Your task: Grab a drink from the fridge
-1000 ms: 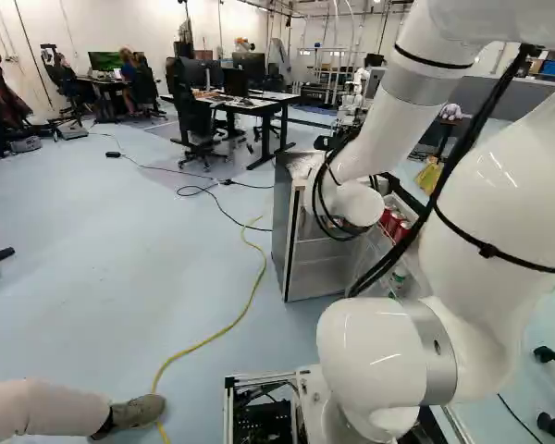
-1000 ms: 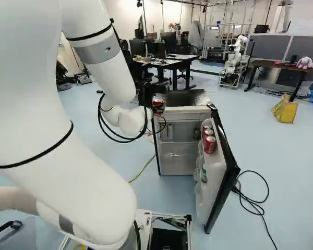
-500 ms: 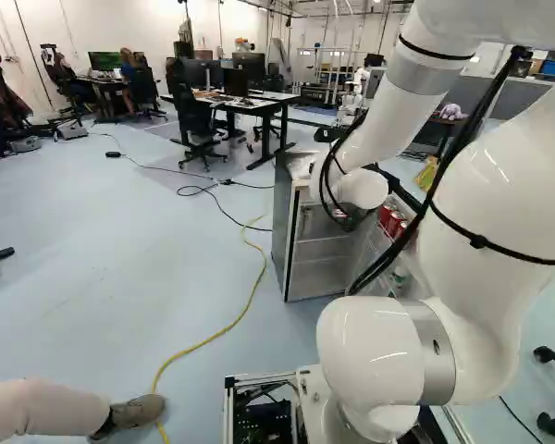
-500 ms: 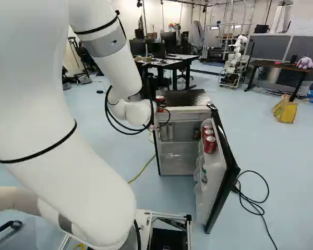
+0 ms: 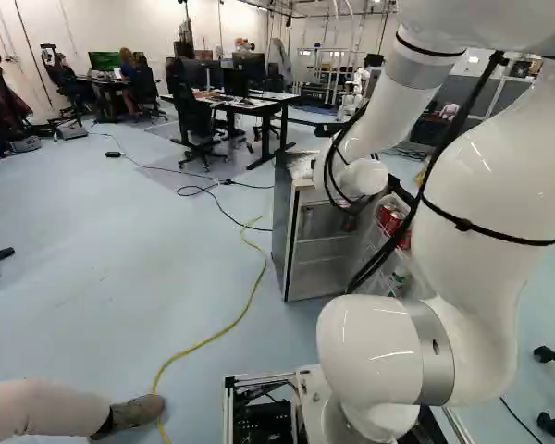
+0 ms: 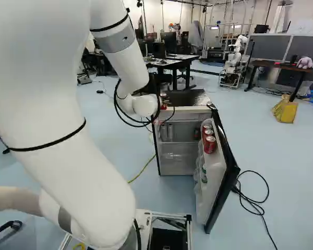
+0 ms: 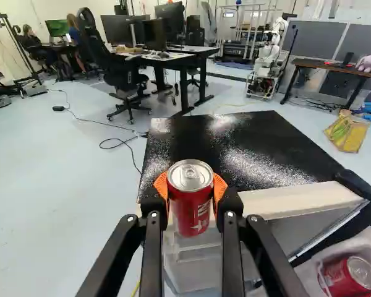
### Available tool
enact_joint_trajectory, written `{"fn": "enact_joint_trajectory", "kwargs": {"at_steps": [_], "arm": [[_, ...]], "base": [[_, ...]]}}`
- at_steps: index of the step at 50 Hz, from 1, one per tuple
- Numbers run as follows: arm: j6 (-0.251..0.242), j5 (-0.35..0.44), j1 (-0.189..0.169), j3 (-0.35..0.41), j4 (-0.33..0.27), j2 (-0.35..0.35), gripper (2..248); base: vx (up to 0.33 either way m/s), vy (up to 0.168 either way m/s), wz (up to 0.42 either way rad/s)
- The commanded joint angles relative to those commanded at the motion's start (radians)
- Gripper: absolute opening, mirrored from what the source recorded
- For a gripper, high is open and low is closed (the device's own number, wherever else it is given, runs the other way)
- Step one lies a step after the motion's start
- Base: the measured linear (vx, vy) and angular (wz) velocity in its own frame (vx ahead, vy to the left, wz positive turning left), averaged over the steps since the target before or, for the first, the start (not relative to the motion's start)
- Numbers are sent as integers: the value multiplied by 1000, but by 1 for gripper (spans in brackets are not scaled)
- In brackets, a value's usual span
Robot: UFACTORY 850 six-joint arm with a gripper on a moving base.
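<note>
Can, red with a bare metal lid, held upright in the end effector; orange pads pinch it from two sides. Position: raised at the front edge of the fridge top, out of the compartment.

Handling (estimate): light to moderate if full; fill level not visible. Side wall thin, stiff while sealed, likely to dent if squeezed hard. Smooth paint may be slippery, more so if chilled and damp. Present hold is high on the body, just under the shoulder; little clearance from the lid, and the lower part could swing if knocked. Mid-body would be the steadier hold. Keep force moderate, axis vertical.

Materials: can cylindrical, necked to a raised rim, tab on the lid. Pads look ribbed, probably rubbery. Fridge top flat, glossy black, with speckled bright patches. Door open, pale moulded racks inside, more red cans standing in them.

Next (judgement): draw the can clear of fridge and door, avoiding the hard front edge.
</note>
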Motion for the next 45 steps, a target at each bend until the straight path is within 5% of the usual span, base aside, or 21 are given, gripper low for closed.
{"fn": "enact_joint_trajectory", "kwargs": {"at_steps": [45], "arm": [[0, 0, -7, -208, 0, -196, 90]], "base": [[0, 0, 0]]}}
